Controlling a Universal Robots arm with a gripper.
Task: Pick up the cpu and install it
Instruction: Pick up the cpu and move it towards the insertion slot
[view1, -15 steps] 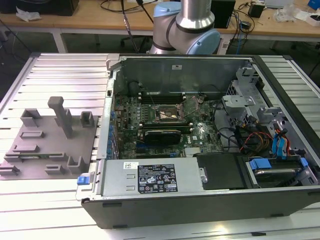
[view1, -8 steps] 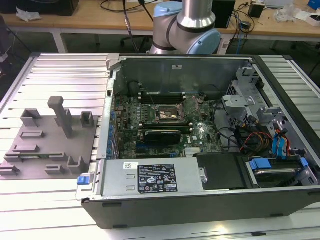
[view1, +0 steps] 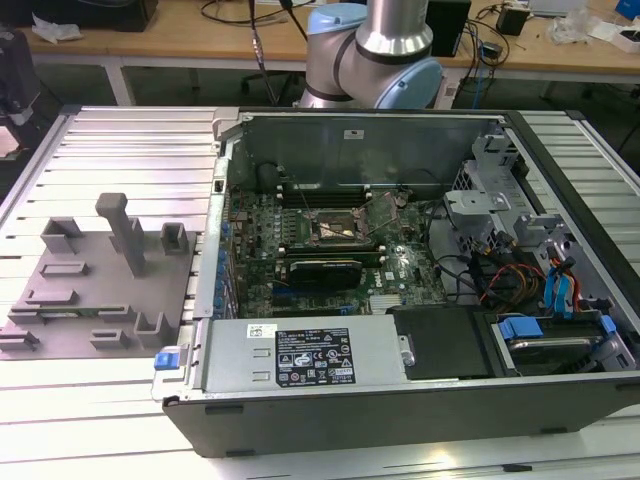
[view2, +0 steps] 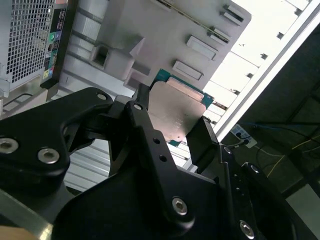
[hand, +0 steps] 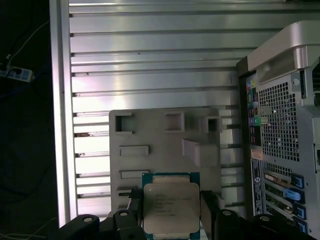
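Observation:
The cpu (hand: 171, 210), a thin square chip with a silvery top and green edge, is gripped on two opposite sides by my gripper (hand: 171, 214), which is shut on it. In the second wrist view the cpu (view2: 177, 112) hangs between the black fingers (view2: 202, 137) of the gripper (view2: 172, 122), held above the grey plastic tray (view2: 150, 35). That tray (hand: 165, 145) lies below and beyond the chip. In the exterior view the tray (view1: 100, 280) sits left of the open computer case, where the dark motherboard socket (view1: 335, 225) lies with its metal frame raised.
The case's rear panel (hand: 280, 125) stands beside the tray. Inside the case are a power supply (view1: 305, 355), drive bays (view1: 560, 330) and loose cables (view1: 490, 275). The slatted aluminium table (view1: 120, 140) surrounds it. The arm's base (view1: 380, 50) rises behind the case.

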